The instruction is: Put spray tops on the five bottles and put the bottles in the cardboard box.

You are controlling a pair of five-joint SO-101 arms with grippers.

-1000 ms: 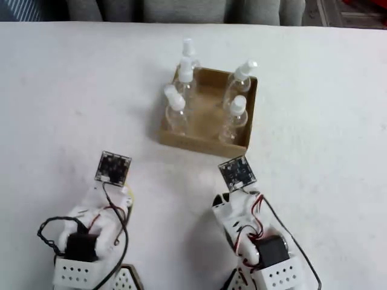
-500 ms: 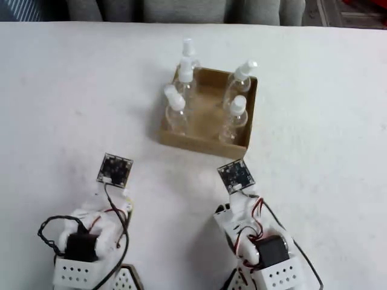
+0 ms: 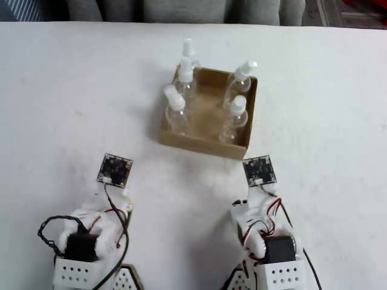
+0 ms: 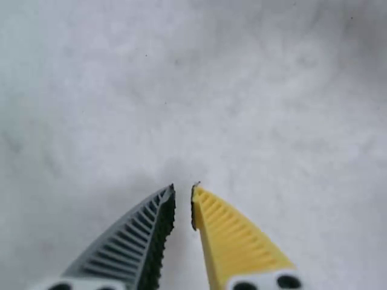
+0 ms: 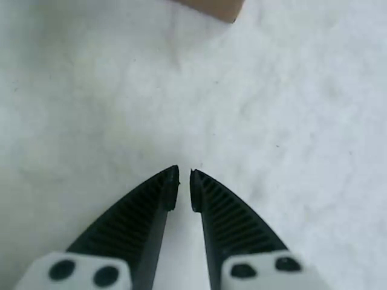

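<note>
The cardboard box (image 3: 202,144) sits at mid-table. Inside it stand several clear bottles with white spray tops, such as those at the near left (image 3: 176,110) and the near right (image 3: 233,118). One more topped bottle (image 3: 190,51) stands at the box's far rim; I cannot tell if it is inside. The left arm (image 3: 97,223) and the right arm (image 3: 265,226) rest near the table's front edge, well short of the box. My left gripper (image 4: 182,190) is shut on nothing over bare cloth. My right gripper (image 5: 184,172) is shut on nothing, with a corner of the box (image 5: 211,7) ahead of it.
A white cloth (image 3: 72,90) covers the table, with free room to the left and right of the box. Grey seat backs (image 3: 181,9) line the far edge.
The right arm has swung to the right, and its camera board now sits below the box's near right corner. The left arm drew back slightly, then held still.
</note>
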